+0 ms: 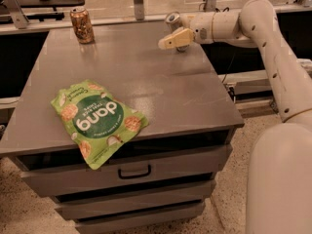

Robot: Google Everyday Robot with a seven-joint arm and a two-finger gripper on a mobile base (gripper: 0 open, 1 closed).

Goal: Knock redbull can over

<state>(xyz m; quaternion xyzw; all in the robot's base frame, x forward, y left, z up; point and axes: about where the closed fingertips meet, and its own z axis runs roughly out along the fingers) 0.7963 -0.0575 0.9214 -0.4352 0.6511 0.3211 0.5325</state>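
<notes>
Gripper [170, 39], upper centre, just beside redbull can [172, 19]; its opening cannot be told. Advice: push sideways, high on the can.

Arm [265, 30] is showing as a smooth off-white shell: rounded tube segments, slightly glossy. Thin dark seam rings are breaking the shell at the joints, one near the wrist and one lower on the big link. A few small dark dots are showing along the big link, maybe screws, can't confirm. Wrist section is narrowing toward the tool [176, 38], which is sitting over the far right corner of the surface [146, 82]. Tool end is looking pale yellow-cream, wedge-shaped and duller than the shell. Lower body [280, 179] is showing as a wide, plain off-white rounded cover.
</notes>
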